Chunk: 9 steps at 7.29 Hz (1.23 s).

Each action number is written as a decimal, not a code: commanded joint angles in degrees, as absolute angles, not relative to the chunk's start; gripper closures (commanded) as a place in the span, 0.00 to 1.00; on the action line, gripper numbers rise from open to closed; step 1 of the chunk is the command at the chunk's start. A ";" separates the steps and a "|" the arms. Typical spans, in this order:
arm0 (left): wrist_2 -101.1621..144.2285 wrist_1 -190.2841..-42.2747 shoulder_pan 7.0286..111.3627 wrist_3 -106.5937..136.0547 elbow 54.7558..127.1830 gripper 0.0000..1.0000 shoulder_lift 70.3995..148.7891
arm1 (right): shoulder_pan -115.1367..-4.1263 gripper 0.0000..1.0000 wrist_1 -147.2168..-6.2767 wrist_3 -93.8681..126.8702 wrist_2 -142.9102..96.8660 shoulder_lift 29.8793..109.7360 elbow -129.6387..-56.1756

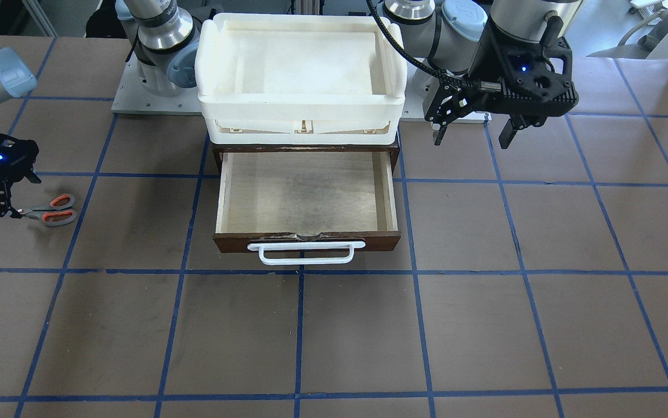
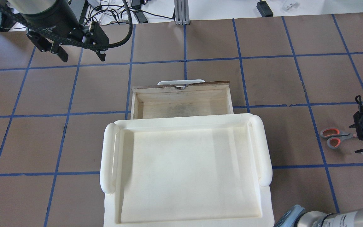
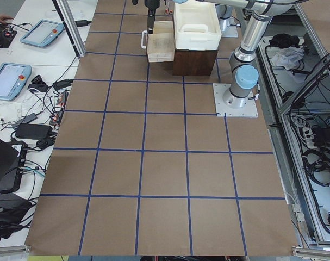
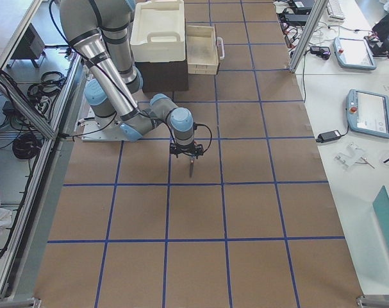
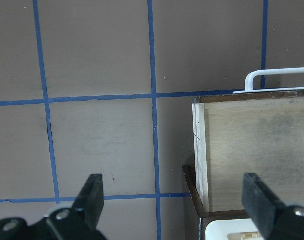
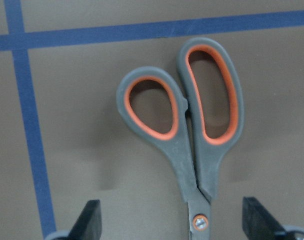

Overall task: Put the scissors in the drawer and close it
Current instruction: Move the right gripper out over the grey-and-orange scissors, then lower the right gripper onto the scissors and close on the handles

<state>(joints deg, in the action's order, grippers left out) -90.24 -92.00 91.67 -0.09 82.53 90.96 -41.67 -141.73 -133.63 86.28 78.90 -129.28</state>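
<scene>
The scissors [image 1: 55,210], grey-handled with orange inner loops, lie flat on the brown table far to my right of the drawer. My right gripper [image 1: 0,213] is down over their blade end and open. In the right wrist view its fingers [image 6: 89,222] stand wide on either side of the scissors [image 6: 192,130], near the pivot. The blades are hidden under the gripper. The dark brown drawer [image 1: 304,191] is pulled out, its pale interior bare and its white handle [image 1: 306,253] facing away from the robot. My left gripper [image 1: 473,130] hangs open and holds nothing, above the table beside the drawer.
A large white plastic tray [image 1: 302,107] sits on top of the drawer's cabinet. The brown table carries a grid of blue tape lines. Bare table lies between the scissors and the drawer [image 2: 181,94]. Tablets and cables lie on side benches.
</scene>
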 commanded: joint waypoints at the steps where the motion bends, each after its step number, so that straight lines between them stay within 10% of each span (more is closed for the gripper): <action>1: -90.26 -92.02 91.67 -0.09 82.53 0.00 90.97 | -41.92 0.01 -146.13 -135.70 86.22 74.73 -129.20; 9: -90.09 -91.93 91.67 -0.09 82.53 0.00 91.05 | -45.44 0.18 -145.11 -131.49 88.58 76.72 -127.88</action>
<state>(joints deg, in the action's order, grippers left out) -90.22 -91.97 91.67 -0.09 82.53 90.98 -45.43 -145.67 -131.39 87.78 76.12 -127.95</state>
